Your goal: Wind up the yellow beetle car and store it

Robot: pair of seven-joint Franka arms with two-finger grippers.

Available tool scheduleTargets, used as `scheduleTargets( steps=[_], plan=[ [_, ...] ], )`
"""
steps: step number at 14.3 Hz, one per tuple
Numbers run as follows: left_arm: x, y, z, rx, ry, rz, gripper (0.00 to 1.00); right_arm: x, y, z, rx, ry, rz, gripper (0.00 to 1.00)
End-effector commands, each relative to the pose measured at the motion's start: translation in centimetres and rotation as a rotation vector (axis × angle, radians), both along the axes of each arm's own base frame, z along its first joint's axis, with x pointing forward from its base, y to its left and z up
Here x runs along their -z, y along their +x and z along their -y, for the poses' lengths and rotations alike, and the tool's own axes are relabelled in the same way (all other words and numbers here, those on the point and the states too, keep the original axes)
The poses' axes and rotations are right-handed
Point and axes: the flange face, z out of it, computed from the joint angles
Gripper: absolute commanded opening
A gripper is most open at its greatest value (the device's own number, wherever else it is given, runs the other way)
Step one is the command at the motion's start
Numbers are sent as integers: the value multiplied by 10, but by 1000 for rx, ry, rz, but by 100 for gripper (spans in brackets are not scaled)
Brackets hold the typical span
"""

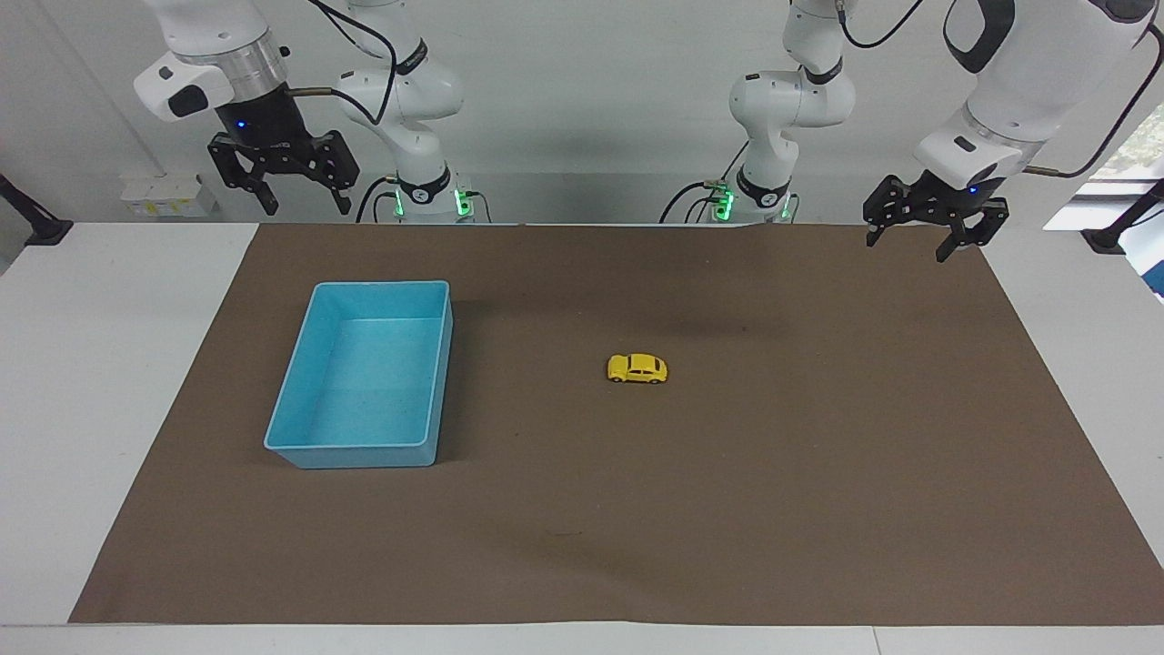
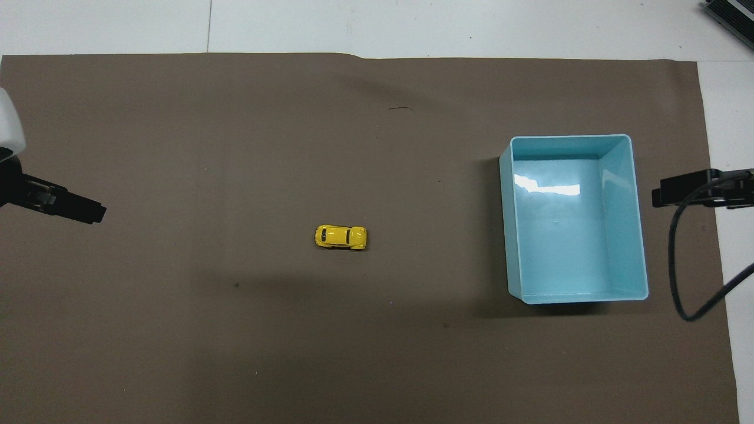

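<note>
Yellow beetle car [image 1: 637, 368] untouched | left pincer [image 1: 912, 240] wide, right pincer [image 1: 304, 202] wide, overhead cut off

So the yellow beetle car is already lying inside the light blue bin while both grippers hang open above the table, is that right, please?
Not quite: the yellow beetle car sits on the brown mat, beside the light blue bin toward the left arm's end, as the facing view shows. The left gripper and right gripper do hang open.
</note>
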Motion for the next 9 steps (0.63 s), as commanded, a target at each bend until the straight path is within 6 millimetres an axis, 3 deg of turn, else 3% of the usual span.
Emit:
scheduleTargets(
  steps=[1,5,9],
  plan=[
    [-4,2,10,154,-15,13,100,-2,-6,0,9,21,-8,100],
    [-1,1,26,400,-41,22,100,0,-8,0,8,20,-15,100],
    [8,-1,68,684,-62,45,100,0,-10,0,-34,17,-14,100]
  ],
)
